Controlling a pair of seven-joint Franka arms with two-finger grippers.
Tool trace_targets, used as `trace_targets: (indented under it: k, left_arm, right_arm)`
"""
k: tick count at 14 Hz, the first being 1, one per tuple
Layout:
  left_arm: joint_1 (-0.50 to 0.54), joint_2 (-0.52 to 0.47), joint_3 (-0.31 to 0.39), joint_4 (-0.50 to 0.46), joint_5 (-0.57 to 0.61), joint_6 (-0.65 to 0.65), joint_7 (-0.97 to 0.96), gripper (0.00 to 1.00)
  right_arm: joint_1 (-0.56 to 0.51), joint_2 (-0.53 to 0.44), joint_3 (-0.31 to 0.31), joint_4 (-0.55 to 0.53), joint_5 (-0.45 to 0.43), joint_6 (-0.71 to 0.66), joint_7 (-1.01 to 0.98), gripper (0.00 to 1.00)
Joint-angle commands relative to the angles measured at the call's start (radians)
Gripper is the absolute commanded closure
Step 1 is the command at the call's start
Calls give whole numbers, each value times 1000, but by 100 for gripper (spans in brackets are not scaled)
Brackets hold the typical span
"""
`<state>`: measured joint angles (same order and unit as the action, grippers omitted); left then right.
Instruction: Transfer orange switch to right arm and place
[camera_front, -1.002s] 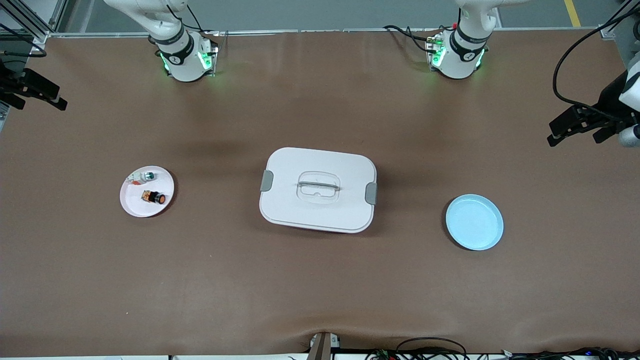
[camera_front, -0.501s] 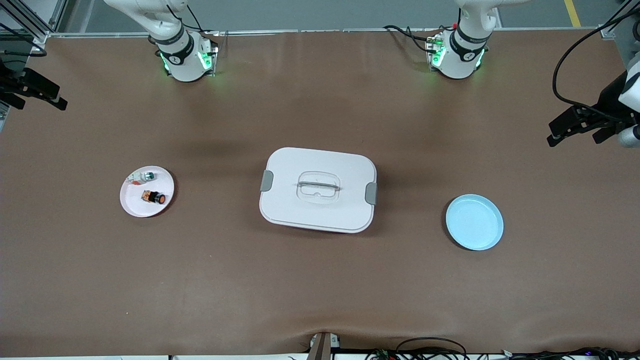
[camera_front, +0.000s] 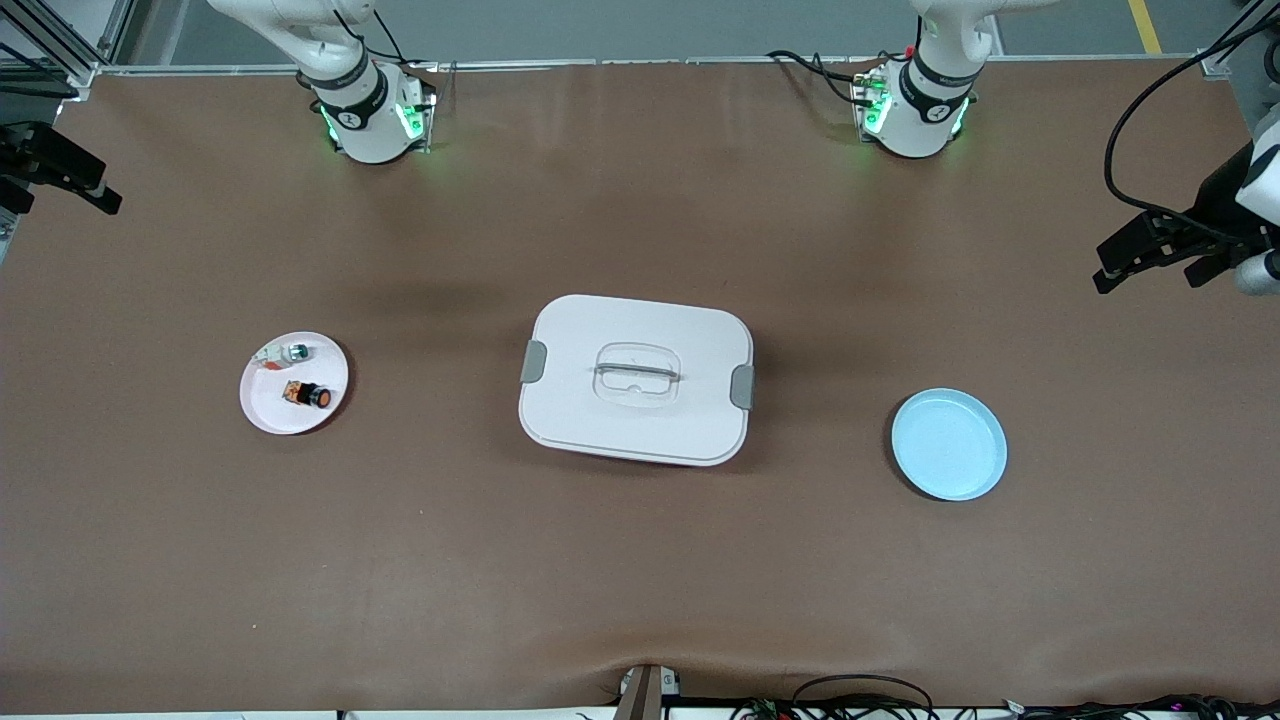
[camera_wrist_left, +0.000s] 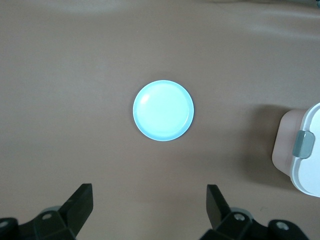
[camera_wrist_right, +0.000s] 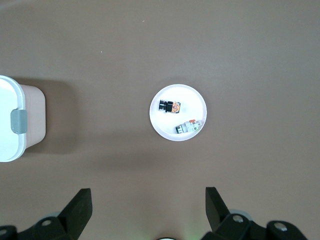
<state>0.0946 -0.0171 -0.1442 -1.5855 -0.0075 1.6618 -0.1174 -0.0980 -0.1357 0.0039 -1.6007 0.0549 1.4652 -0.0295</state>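
Change from the earlier frames is seen in the right gripper (camera_front: 60, 175) alone, shifted slightly toward the worktop (camera_front: 640, 580) edge. It is spread wide, empty, at the right arm's end. The left gripper (camera_front: 1150, 255) is likewise wide, empty, at the left arm's end. The orange switch (camera_front: 308, 395) lies on the white plate (camera_front: 262, 405), beside a white-and-green part (camera_front: 285, 352).
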Motion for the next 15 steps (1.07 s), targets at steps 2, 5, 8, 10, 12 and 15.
trace_targets:
  k: [2, 5, 8, 10, 12, 15]
  left_arm:
    - [-4, 5, 3, 18, -19, 12, 19, 0]
    - [-6, 6, 3, 18, -19, 19, 18, 0]
    - [-3, 8, 3, 19, -19, 18, 21, 0]
    - [5, 8, 5, 21, -17, 18, 21, 0]
    - [2, 9, 6, 24, -16, 18, 15, 0]
    - [-3, 8, 5, 24, -12, 9, 12, 0]
  right_arm:
    - [4, 39, 1, 58, -7, -34, 7, 0]
    - [15, 39, 2, 54, -7, -37, 6, 0]
    - [18, 39, 1, 54, -9, -57, 3, 0]
    - [18, 39, 1, 54, -9, -57, 0, 0]
    - [18, 39, 1, 54, -10, -55, -21, 0]
    - [18, 39, 1, 54, -10, -57, -21, 0]
